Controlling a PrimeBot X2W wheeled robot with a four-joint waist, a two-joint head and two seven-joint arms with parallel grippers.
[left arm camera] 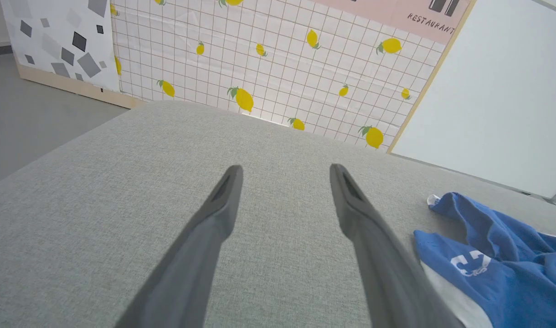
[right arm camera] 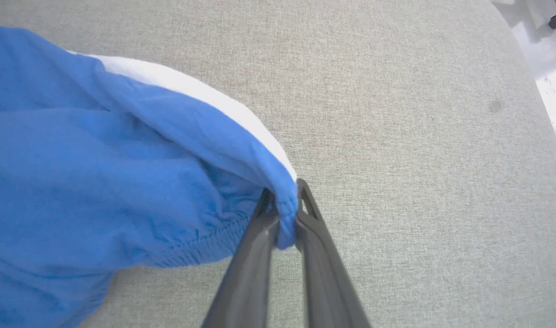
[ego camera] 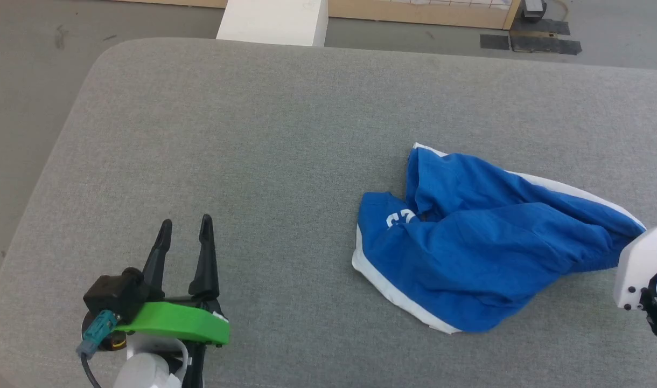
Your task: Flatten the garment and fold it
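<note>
The right gripper [right arm camera: 285, 193], low centre in its wrist view, pinches the gathered edge of the crumpled blue shorts [ego camera: 468, 242] lying right of centre on the grey table [ego camera: 253, 134], while the left gripper [ego camera: 183, 229], lower left, stands unclenched.
</note>
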